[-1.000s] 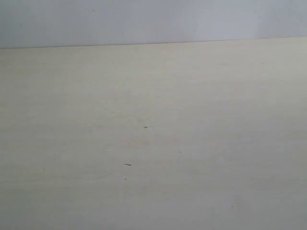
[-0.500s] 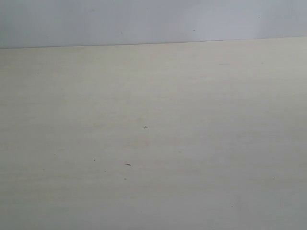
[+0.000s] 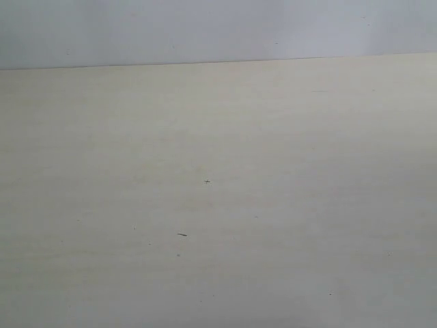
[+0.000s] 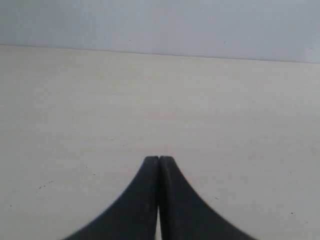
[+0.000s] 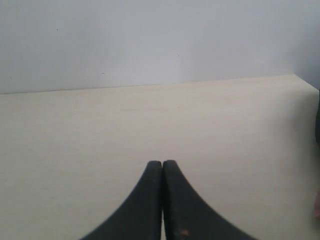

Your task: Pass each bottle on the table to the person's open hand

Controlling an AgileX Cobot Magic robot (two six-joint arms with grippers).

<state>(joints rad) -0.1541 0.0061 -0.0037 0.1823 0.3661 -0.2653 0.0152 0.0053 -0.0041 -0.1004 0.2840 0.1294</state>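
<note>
Wide pale beige matte tabletop [image 3: 218, 205] fills the exterior view, same as a second ago. Nothing moved there, no bottle or open hand in sight, so the task is either not begun or already done, cannot tell which. Black left gripper [image 4: 159, 159]: fingers pressed together, empty. Black right gripper [image 5: 162, 162]: same, empty. No bottle near either pair. Dark sliver [image 5: 317, 125] at the right wrist view's edge, too small to name. Tiny dark specks [image 3: 181, 234].
</note>
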